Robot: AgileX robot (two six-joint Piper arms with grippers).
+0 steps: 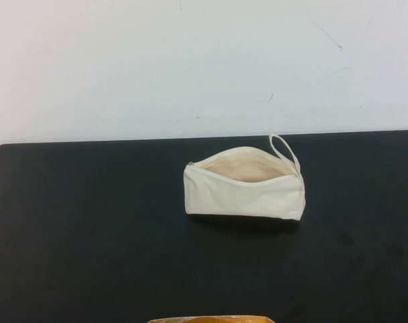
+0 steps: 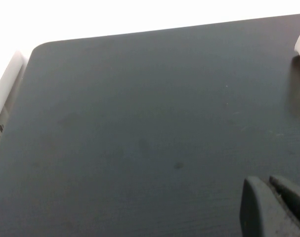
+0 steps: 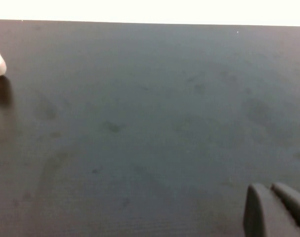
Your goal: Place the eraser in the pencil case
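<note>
Tabletop (image 2: 140, 123): cropped left gripper (image 2: 262, 183), right gripper (image 3: 264, 190).

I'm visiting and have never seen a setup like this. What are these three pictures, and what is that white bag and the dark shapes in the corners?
It is a robot with two arms. One picture comes from a raised camera looking down at a black table. On it lies a cream pencil case, unzipped, peach lining showing, loop strap at its right end. The other two come from cameras on each arm's wrist. The dark shapes there are each arm's end effector: the left end effector and the right end effector, both over bare table, fingers close together, holding nothing. A white edge of the case peeks into both wrist views. The eraser is not visible in any picture. An orange-tan thing shows at the overhead picture's bottom edge; I cannot identify it.
</note>
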